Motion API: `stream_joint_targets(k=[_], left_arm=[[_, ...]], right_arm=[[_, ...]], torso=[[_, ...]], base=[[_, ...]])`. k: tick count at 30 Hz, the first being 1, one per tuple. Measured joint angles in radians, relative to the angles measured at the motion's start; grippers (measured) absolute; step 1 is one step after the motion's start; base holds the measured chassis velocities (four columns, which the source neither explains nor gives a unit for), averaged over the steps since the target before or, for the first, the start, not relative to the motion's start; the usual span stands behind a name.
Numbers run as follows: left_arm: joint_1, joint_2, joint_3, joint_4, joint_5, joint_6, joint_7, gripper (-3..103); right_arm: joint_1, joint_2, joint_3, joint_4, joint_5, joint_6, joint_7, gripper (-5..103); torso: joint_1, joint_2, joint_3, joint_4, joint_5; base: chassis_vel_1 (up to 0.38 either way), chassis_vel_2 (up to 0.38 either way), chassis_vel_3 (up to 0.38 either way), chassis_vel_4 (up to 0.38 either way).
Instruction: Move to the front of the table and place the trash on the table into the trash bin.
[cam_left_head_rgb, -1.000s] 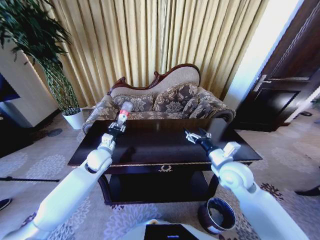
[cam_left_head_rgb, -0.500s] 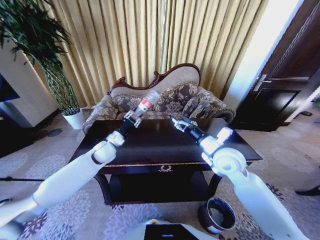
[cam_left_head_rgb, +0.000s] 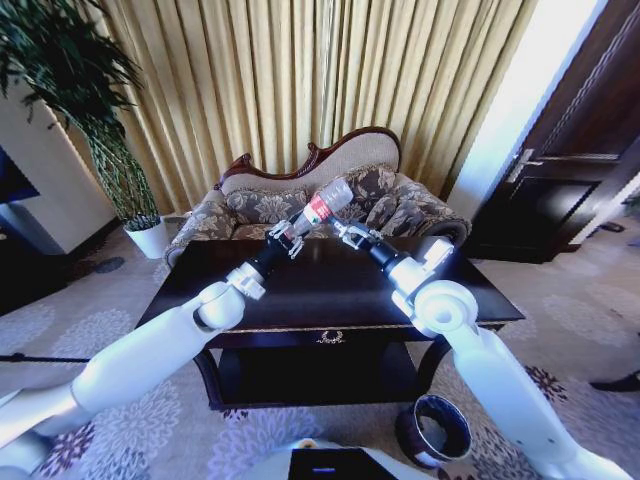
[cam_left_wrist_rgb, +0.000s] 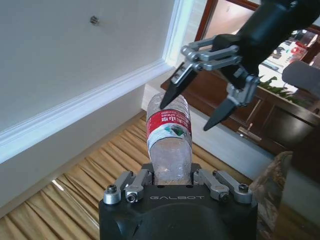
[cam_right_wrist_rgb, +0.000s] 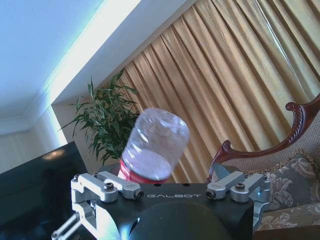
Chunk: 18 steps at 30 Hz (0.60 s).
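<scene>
Above table (cam_left_head_rgb: 330, 290), left gripper (cam_left_head_rgb: 287, 238) jaws grip bottle (cam_left_head_rgb: 326, 204); right gripper (cam_left_head_rgb: 350, 235) jaws spread

Head view: high, looking down over the table (cam_left_head_rgb: 330, 290) toward curtains (cam_left_head_rgb: 320, 90). Wrist views: close, aimed upward. Shared across all: the bottle (cam_left_head_rgb: 326, 204) (cam_left_wrist_rgb: 169, 142) (cam_right_wrist_rgb: 152, 145).

The large rectangular dark glossy wood coffee table (cam_left_head_rgb: 330, 290), gold-trimmed with a gold emblem at six o'clock, stands on patterned carpet (cam_left_head_rgb: 120, 330). A lower shelf (cam_left_head_rgb: 320, 375) sits beneath.
</scene>
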Motion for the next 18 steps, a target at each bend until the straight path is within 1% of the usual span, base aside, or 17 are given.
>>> stream_joint_targets(k=[4, 11, 13, 14, 15, 16, 18], left_arm=[[0.003, 0.027, 0.03, -0.027, -0.001, 0.0, 0.006, 31], [0.001, 0.033, 0.054, -0.047, 0.0, 0.004, 0.008, 31], [0.001, 0.032, 0.06, -0.055, 0.0, 0.01, 0.009, 31], [0.001, 0.032, 0.062, -0.058, 0.0, 0.011, 0.012, 31], [0.001, 0.033, 0.065, -0.063, 0.0, 0.012, 0.018, 31], [0.001, 0.033, 0.065, -0.063, 0.0, 0.012, 0.018, 31], [0.003, 0.035, 0.068, -0.069, -0.003, 0.018, 0.022, 31]], right_arm=[[0.0, 0.0, -0.006, 0.01, -0.009, 0.0, 0.0, 100], [-0.012, 0.006, -0.015, 0.019, -0.034, 0.0, -0.001, 101], [-0.016, 0.006, -0.017, 0.021, -0.043, 0.0, -0.001, 92], [-0.019, 0.005, -0.017, 0.023, -0.045, 0.0, -0.001, 92], [-0.023, 0.003, -0.017, 0.025, -0.047, 0.0, -0.001, 86], [-0.023, 0.003, -0.017, 0.025, -0.047, 0.0, -0.001, 86], [-0.027, 0.0, -0.013, 0.027, -0.047, 0.0, -0.001, 76]], torso=[[0.0, 0.0, 0.0, 0.0, 0.0001], [0.0, 0.0, 0.0, -0.0001, 0.0001], [0.0, 0.0, 0.0, -0.0001, 0.0001], [0.0, 0.0, 0.0, -0.0001, 0.0002], [0.0, 0.0, 0.0, -0.0001, 0.0001], [0.0, 0.0, 0.0, -0.0001, 0.0001], [0.0, 0.0, 0.0, 0.0, 0.0001]], base=[[0.0, 0.0, 0.0, 0.0], [0.0, 0.0, 0.0, 0.0], [0.0, 0.0, 0.0, 0.0], [0.0, 0.0, 0.0, 0.0], [0.0, 0.0, 0.0, 0.0], [0.0, 0.0, 0.0, 0.0], [0.0, 0.0, 0.0, 0.0]])
